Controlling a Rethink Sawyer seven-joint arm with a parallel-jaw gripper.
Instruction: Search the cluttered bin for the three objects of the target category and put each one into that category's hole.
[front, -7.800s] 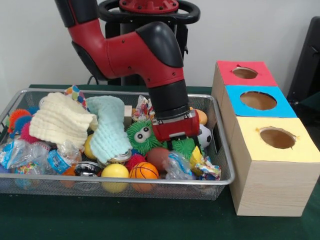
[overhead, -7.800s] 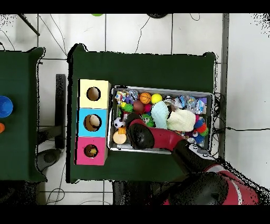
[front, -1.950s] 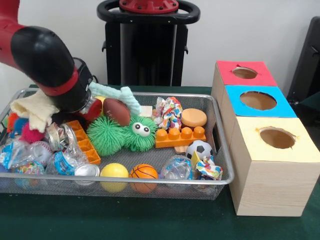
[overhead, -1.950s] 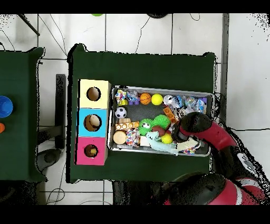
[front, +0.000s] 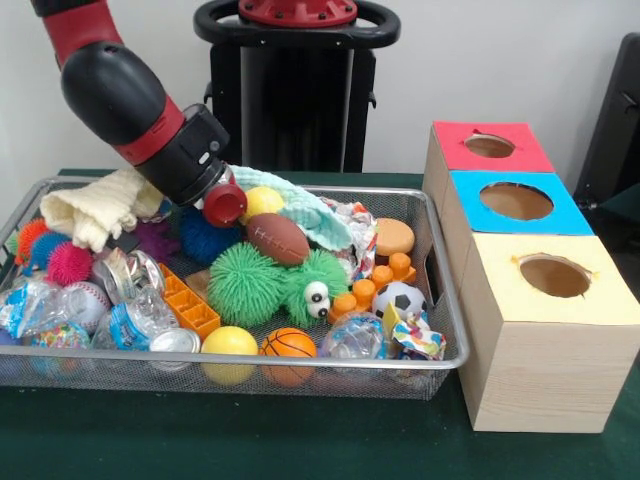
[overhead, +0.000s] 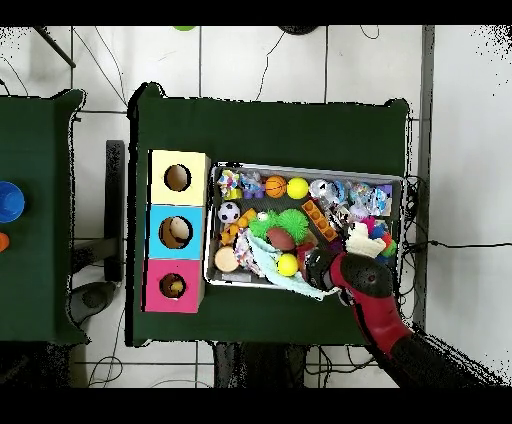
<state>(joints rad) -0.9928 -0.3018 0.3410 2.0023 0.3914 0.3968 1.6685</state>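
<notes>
The wire-mesh bin (front: 250, 361) is full of toys; it also shows in the overhead view (overhead: 305, 169). Round balls in it: an orange basketball (front: 289, 343), a yellow ball (front: 230, 341), a soccer ball (front: 398, 298), a second yellow ball (front: 263, 201) and a baseball (front: 85, 300). No tiger-striped ball shows. The hole in the red-topped box (front: 489, 146) is at the far right, beyond the bin's end. My arm's wrist (front: 185, 158) leans into the bin's back left, over a cream cloth (front: 95, 212). The gripper end (overhead: 318, 264) is covered by the wrist.
The blue-topped box (front: 517, 201) and the yellow-topped box (front: 553, 275) stand in a row with the red one. A green spiky pom (front: 262, 284), a brown football (front: 277, 238), a mint cloth (front: 305, 208), orange bricks (front: 190, 308) and crinkly wrappers (front: 352, 336) crowd the bin.
The arm has swung from the bin's right middle to its back left. Both cloths have been pushed back and aside, uncovering a yellow ball and the orange bricks. The green pom has shifted.
</notes>
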